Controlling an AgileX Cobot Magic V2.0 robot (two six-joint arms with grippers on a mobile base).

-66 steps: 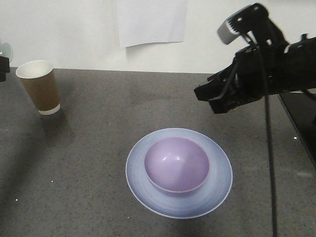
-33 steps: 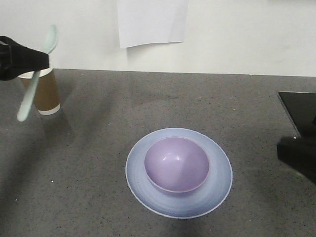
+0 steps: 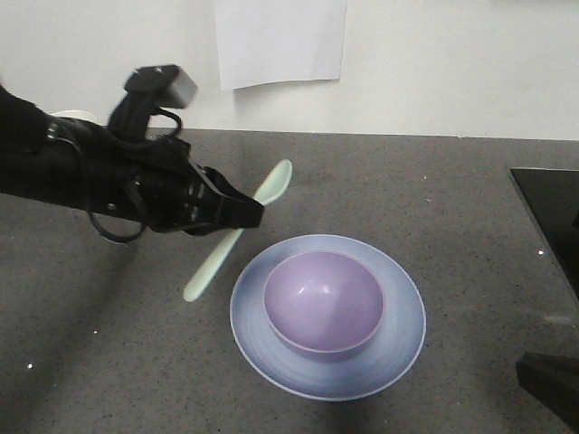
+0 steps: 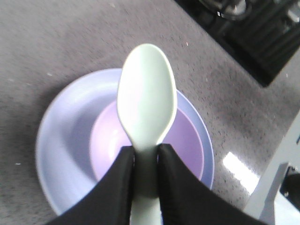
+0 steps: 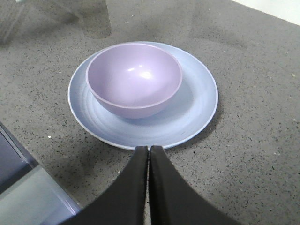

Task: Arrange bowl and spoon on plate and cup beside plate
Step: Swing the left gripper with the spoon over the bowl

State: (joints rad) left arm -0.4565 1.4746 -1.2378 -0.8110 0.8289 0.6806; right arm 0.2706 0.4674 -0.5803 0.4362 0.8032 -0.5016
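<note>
1. Tableware on my screens counts out as one small round lavender plastic bowl (image 3: 324, 303), one wider round pale blue plate (image 3: 271, 357), one pale mint-green plastic spoon (image 3: 275, 183) and one cup (image 3: 71, 115).
2. I see the bowl upright on the plate, low and centre in the front view, both on the dark grey speckled tabletop (image 3: 407, 190).
3. My left gripper (image 3: 246, 215) reaches in from the left edge of the front view, clamped on the spoon's handle. The spoon hangs tilted in the air, with its oval head toward the upper right and its handle end toward the lower left, just left of the plate.
4. From the left wrist camera, the two black fingers (image 4: 123, 168) pinch the handle below the spoon head, which overlaps bowl and plate.
5. My right gripper (image 5: 148, 149) has its fingers pressed together on nothing, at the bottom of its wrist view, near the plate's rim.
6. Of the cup I see only a pale sliver of rim at the upper left, behind the left arm.
7. One white paper sheet (image 3: 280, 41) hangs on the wall, top centre.
</note>
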